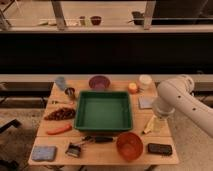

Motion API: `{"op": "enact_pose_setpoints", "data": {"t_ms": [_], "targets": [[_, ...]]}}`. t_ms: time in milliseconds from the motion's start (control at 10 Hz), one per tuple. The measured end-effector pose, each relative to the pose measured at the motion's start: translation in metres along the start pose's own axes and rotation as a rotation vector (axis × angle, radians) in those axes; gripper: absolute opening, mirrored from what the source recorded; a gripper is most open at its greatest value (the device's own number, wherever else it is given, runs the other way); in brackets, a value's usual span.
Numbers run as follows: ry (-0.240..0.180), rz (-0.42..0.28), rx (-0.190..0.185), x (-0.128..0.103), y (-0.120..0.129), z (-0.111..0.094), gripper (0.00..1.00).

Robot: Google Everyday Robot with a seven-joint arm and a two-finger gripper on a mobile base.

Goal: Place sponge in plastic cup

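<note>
The sponge (43, 153) is a blue-grey pad lying flat at the front left corner of the wooden table (107, 157). The plastic cup (61, 82) is a pale blue tumbler standing upright at the back left corner, beside a shorter dark metal cup (70, 92). My white arm (177, 97) reaches in from the right. My gripper (154, 123) hangs down over the right side of the table, just right of the green tray (86, 122). It is far from both the sponge and the cup, and a pale yellowish shape sits at its tip.
The green tray fills the table's middle. A purple bowl (99, 82), an orange object (132, 88), a white round container (145, 81) and a grey mat (146, 102) are at the back. An orange bowl (129, 145), a black block (159, 149), a black-handled tool (96, 139) and a carrot (59, 129) lie in front.
</note>
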Motion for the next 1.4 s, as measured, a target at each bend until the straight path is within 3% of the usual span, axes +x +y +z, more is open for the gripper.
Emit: {"op": "enact_pose_setpoints", "data": {"t_ms": [200,600,1400], "targets": [[-0.001,-0.003,-0.002,-0.001,0.002,0.001,0.8],[-0.026,-0.041,-0.006,-0.029,0.029,0.007,0.8],[-0.076,-0.079,-0.016,-0.049,0.064,0.025,0.8]]}}
